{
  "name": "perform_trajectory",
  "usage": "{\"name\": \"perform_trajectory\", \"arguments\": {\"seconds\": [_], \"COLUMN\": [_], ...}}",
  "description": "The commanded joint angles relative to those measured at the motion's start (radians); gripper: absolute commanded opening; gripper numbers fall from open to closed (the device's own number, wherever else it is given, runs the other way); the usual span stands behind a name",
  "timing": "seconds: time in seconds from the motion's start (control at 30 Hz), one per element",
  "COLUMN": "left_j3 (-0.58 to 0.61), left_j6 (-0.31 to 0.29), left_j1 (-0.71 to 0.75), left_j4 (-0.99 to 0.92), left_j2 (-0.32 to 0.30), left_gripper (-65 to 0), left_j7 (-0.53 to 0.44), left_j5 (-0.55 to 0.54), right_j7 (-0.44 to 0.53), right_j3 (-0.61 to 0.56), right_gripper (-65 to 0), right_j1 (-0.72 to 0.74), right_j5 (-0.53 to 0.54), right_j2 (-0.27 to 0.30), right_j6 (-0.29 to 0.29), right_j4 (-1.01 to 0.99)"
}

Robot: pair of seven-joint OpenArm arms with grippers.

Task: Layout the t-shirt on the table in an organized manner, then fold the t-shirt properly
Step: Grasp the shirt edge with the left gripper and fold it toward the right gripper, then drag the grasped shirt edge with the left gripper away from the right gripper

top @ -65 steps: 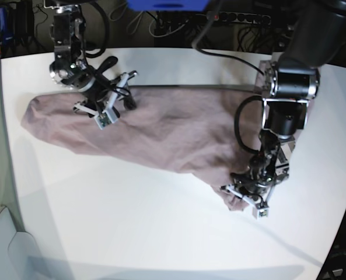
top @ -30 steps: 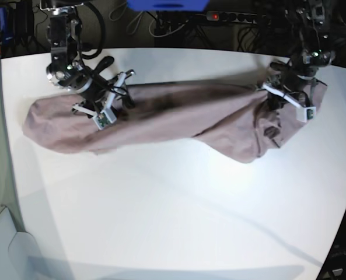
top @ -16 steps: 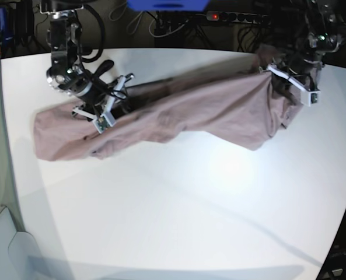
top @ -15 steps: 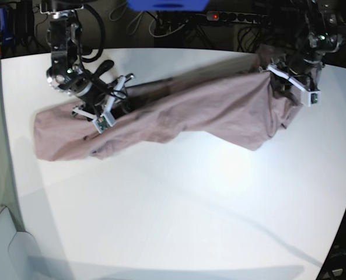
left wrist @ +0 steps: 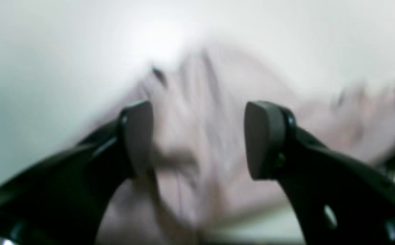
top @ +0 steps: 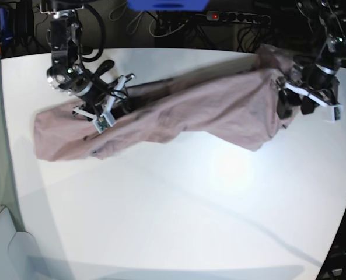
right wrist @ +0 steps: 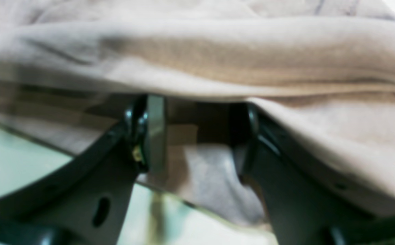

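The near part of the white counter lies bare, its curved edge sweeping down the left of the base view. Farther back, the mauve t-shirt stretches in a long wrinkled band across the counter, from a rumpled flat end at the left up to a bunched end at the far right corner.

At the left end of that band, the right hand sits low against the cloth. Its wrist view shows the two dark fingers standing apart with a fold of shirt draped over and between them, fabric lying across the right finger; whether they actually pinch it I cannot tell.

At the far right, the left hand hangs above the shirt's bunched end, over the fabric. Its own camera, badly blurred, shows the pads spread wide with the shirt seen through the gap below, nothing caught between them: released.

Beyond the counter's back edge, dark cables and a power strip run along the wall.
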Motion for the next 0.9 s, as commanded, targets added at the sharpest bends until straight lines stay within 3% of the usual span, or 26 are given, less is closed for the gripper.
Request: {"name": "perform_trajectory", "arguments": {"seconds": [0.0,0.2,0.33,0.5,0.67,0.77,0.87], "left_j3": [-0.010,0.005,0.086,0.171,0.200,0.200,0.200], "left_j6": [-0.001,0.000,0.000,0.000,0.000,-0.009,-0.009], "left_j1": [-0.041,-0.254,-0.391,-0.454,-0.455,-0.455,-0.465], "left_j4": [-0.010,-0.219,-0.397,-0.513,-0.575,-0.630,-0.677], "left_j2": [-0.006,-0.014,-0.026,-0.018,-0.018,-0.018,-0.018], "left_gripper": [-23.7,-23.7,-23.8,-23.8,-24.0,-31.5,-49.2], "left_j7": [-0.014,-0.014,-0.014,-0.016,-0.022,-0.023,-0.023], "left_j5": [-0.010,-0.009,0.094,0.198,0.207,0.207,0.207], "right_j7": [-0.084,-0.084,-0.084,-0.084,-0.085,-0.087,-0.085], "right_j3": [0.000,0.000,-0.002,-0.002,-0.002,-0.002,-0.002], "right_gripper": [-34.8,-34.8,-34.8,-34.8,-34.8,-34.8,-34.8], "right_j1": [-0.012,-0.012,-0.007,-0.007,-0.006,-0.006,-0.006], "right_j5": [-0.039,-0.039,-0.039,-0.039,-0.039,-0.039,-0.039], "right_j2": [0.004,0.004,-0.005,-0.008,-0.008,-0.008,-0.008], "right_j6": [-0.006,-0.006,-0.006,-0.006,-0.006,-0.006,-0.006], "right_j4": [-0.011,-0.011,-0.011,-0.009,-0.008,-0.006,-0.006]}}
